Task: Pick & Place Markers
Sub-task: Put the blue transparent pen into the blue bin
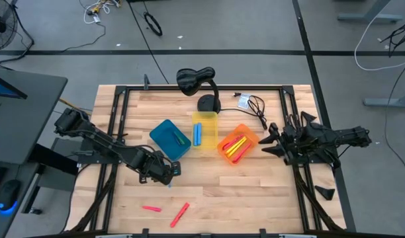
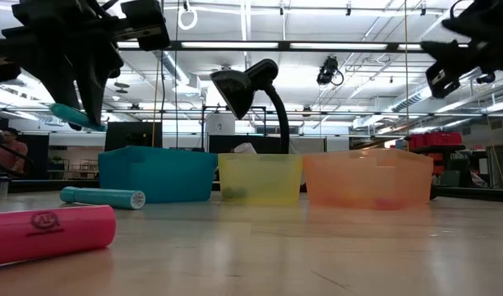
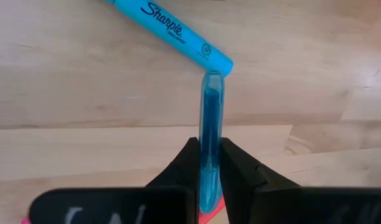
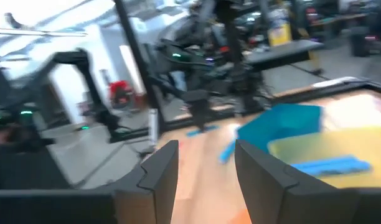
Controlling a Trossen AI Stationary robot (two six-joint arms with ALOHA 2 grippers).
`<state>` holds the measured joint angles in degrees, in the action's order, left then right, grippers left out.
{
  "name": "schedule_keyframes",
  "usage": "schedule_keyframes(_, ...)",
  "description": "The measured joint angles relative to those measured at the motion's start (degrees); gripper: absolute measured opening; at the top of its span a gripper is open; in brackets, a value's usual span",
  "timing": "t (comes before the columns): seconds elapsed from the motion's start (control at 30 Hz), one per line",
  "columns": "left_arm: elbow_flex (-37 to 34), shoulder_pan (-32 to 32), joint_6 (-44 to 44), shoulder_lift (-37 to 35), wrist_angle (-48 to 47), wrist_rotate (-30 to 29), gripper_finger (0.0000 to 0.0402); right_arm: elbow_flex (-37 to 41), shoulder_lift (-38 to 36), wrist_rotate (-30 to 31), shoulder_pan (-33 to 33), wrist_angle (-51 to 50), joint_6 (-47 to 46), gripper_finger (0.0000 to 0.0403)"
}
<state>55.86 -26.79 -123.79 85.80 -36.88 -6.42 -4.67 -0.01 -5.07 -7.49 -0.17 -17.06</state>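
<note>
I've got the left pincer (image 3: 209,163) clamped tight on a thin translucent blue plastic marker (image 3: 211,130), lifted off the desk (image 1: 255,192) just in front of the teal plastic bin (image 1: 164,134); in the low view it hangs clear above the wood. My read: light, stiff, smooth barrel, so it can pivot or slide between the pads if I swing fast. Grip looks to sit near mid-barrel, with the marker sticking out on both sides of the fingertips, so I'd expect little droop risk. Long axis runs straight out along the pincer's own line in the left wrist view; in the low view it sits tilted, one end lower than the other. Its far tip appears over the end of a second bright blue plastic highlighter (image 3: 172,31) lying flat on the desk, long axis diagonal to the held one; can't tell if they touch. Two slim red-pink markers (image 1: 179,213) lie loose near the front edge, well apart from the bins, each skewed differently, the nearer to centre angled more steeply. For those I'd grab mid-barrel, across the long axis. Right pincer (image 4: 206,165) is moving, off the right side by the orange plastic bin (image 1: 250,137), part open, holding nothing
</note>
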Motion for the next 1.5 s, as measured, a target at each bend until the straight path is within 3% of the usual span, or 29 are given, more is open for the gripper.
schedule_keyframes(0.2, 0.0, 0.0, 0.5, 0.0, 0.1, 0.0, 0.0039, 3.8, 0.2, 6.5, 0.0, 1.1, -0.6, 0.0160)
schedule_keyframes(0.5, 0.1, 2.6, -0.1, -0.1, 1.3, -3.7, 0.0038, 3.6, 0.0, 10.6, 0.1, 1.8, 3.5, 0.0160)
schedule_keyframes(0.87, 0.1, 10.7, 5.0, -0.1, 5.3, -11.3, 0.0038, 3.6, 0.3, 10.6, 0.1, 1.8, 4.1, 0.0160)
schedule_keyframes(1.33, 0.1, 19.5, 7.3, -5.7, -6.7, -14.6, 0.0038, 3.7, 0.3, 10.5, 0.1, 1.8, 4.1, 0.0160)
schedule_keyframes(1.5, 0.0, 23.3, 10.4, -7.2, -6.6, -14.5, 0.0038, 3.7, 0.3, 10.5, 0.0, 1.8, 4.1, 0.0160)
